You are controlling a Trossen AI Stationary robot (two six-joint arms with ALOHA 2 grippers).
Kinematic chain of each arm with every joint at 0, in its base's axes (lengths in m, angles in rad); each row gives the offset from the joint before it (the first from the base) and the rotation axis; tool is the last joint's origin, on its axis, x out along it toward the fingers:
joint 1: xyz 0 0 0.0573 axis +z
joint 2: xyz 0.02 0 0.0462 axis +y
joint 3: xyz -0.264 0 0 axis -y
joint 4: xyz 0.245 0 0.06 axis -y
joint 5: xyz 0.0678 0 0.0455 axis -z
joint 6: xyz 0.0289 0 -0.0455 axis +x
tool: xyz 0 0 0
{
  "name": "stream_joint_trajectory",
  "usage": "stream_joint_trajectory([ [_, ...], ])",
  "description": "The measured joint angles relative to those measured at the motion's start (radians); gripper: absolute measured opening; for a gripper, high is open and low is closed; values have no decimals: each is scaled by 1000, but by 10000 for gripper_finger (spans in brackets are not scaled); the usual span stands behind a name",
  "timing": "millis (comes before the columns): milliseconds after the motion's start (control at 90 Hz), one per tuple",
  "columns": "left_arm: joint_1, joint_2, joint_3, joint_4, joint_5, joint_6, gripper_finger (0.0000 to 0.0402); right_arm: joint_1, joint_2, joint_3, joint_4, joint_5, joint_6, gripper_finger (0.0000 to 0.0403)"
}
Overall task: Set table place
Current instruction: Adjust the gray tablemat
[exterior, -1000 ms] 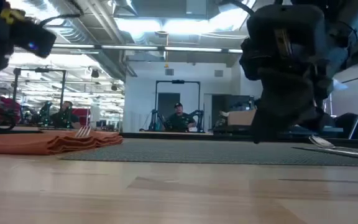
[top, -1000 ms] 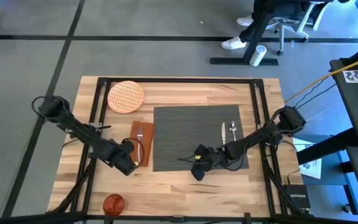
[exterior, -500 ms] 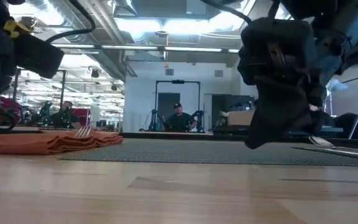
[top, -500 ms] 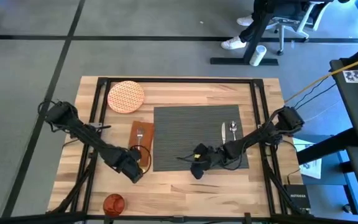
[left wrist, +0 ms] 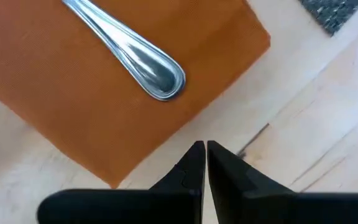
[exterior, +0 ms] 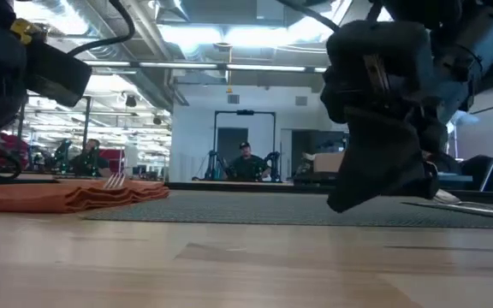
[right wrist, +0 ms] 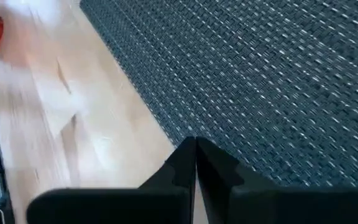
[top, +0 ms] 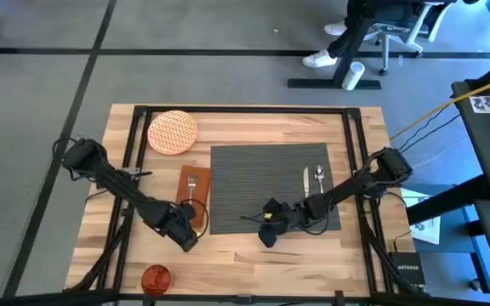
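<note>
Place setting partly laid; both grippers empty, fingers together.

Placemat point(top: 272, 187) lies mid-table point(top: 360, 255), knife point(top: 305, 182) and spoon point(top: 319, 178) on its right side. Napkin point(top: 193, 195) lies just beside the mat's left edge, carrying the fork point(top: 191, 185). Plate point(top: 173, 132) sits near the far-left corner; cup point(top: 156, 277) at the near edge. Left gripper point(left wrist: 204, 163) is over the napkin's near end, right gripper point(right wrist: 195, 155) at the mat's near edge; contact with the surface apparently nil, though uncertain.
</note>
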Motion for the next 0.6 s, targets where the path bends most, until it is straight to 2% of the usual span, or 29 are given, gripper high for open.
stream_joint_trajectory([
  [600,0,0,0,65,-30,-11,0,0,0,0,2,21,-7,0],
])
